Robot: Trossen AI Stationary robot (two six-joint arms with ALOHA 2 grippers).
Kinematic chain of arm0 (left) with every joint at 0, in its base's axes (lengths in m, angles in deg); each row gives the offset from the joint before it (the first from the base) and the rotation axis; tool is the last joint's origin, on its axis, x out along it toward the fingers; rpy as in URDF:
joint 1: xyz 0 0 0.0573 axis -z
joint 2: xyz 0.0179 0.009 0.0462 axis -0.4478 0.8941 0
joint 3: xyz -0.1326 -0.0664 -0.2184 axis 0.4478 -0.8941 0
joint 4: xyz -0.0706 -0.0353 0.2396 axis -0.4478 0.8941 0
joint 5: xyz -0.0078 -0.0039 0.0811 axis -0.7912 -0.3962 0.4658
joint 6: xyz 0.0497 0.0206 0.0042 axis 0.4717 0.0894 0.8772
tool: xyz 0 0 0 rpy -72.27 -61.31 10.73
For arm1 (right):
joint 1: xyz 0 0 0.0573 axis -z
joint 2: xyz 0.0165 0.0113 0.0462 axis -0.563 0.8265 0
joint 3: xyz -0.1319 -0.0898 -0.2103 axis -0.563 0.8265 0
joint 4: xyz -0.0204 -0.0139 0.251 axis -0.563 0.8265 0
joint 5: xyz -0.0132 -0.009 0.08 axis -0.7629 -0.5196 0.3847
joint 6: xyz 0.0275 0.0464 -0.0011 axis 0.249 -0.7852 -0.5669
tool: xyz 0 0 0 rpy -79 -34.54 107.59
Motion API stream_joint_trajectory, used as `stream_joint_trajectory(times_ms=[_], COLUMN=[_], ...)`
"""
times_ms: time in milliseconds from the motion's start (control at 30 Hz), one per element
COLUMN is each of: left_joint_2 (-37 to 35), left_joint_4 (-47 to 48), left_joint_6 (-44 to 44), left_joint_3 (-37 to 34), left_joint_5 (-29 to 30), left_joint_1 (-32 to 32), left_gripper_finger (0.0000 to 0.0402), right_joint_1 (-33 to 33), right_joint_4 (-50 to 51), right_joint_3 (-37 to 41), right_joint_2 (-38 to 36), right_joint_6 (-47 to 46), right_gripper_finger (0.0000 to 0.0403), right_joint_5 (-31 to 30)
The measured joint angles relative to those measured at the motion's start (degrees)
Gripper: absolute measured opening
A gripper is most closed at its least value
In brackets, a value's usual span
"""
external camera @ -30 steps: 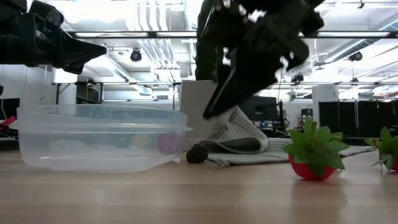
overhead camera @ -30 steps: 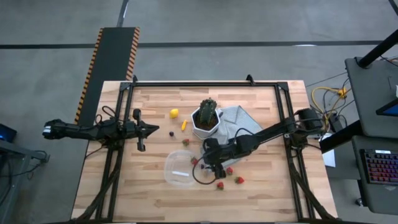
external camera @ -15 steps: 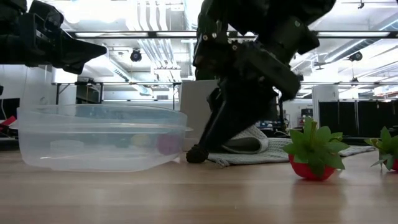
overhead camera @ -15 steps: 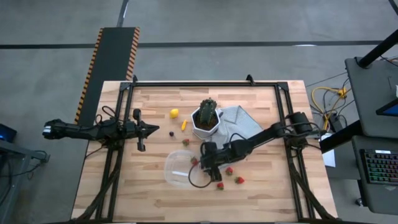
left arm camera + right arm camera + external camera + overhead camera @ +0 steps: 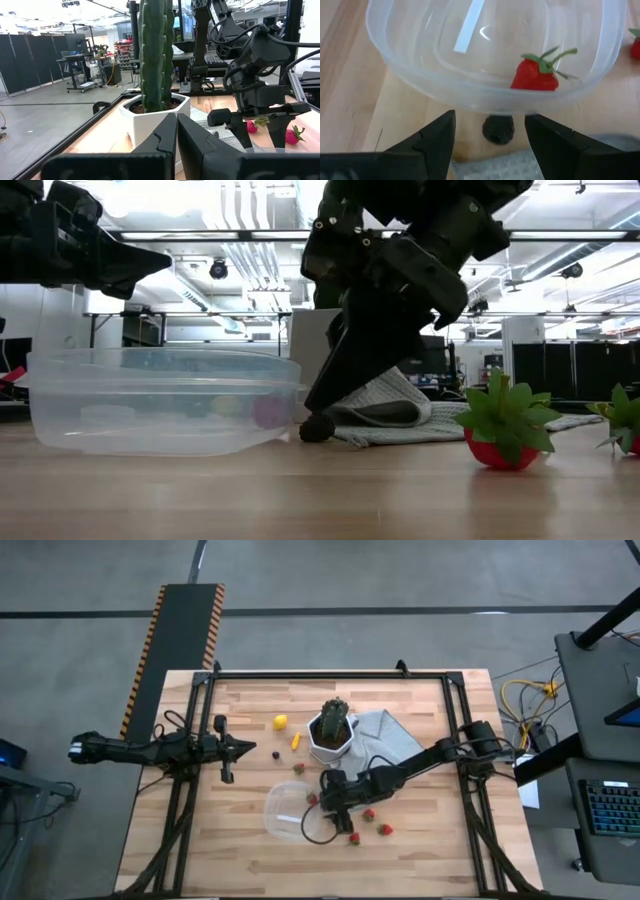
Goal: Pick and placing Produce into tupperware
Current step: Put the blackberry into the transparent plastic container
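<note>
The clear tupperware [image 5: 285, 815] sits on the table's near middle, with a red strawberry [image 5: 536, 75] inside by its wall. My right gripper [image 5: 495, 137] is open and low at the container's right side. Its fingers stand on either side of a dark berry [image 5: 498, 130] that lies on the wood against the container [image 5: 318, 427]; the fingers are apart from the berry. My left gripper [image 5: 243, 748] is shut and waits at the table's left. A lemon [image 5: 280, 721], an orange piece [image 5: 295, 741], another dark berry [image 5: 276, 754] and strawberries [image 5: 368, 813] lie loose.
A green cactus in a white faceted pot [image 5: 332, 732] stands behind the container, with a grey cloth [image 5: 388, 735] to its right. More strawberries [image 5: 299, 768] lie at the near right [image 5: 385, 830] [image 5: 353, 838] and near the pot. Black frame rails run along the table's edges.
My right gripper has gone down and toward the table's left, up to the tupperware, and its fingertips now stand at the dark berry on the wood. The berry and the container have stayed where they were.
</note>
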Motion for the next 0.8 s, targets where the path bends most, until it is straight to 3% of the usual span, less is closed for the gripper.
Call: stream_joint_trajectory(times_ms=[533,800], left_joint_2=[0.01,0.0], left_joint_4=[-0.01,-0.02], left_joint_6=[-0.02,-0.02], left_joint_3=[0.0,0.0], left_joint_5=[0.02,0.0], left_joint_1=[-0.02,-0.02], left_gripper_finger=[0.0,0.0], right_joint_1=[-0.11,-0.11], right_joint_4=[-2.46,-2.46], right_joint_3=[0.02,0.04], right_joint_2=[2.74,2.76], right_joint_6=[-1.02,-1.0], right_gripper_finger=[0.023,0.0197], right_joint_5=[0.04,0.02])
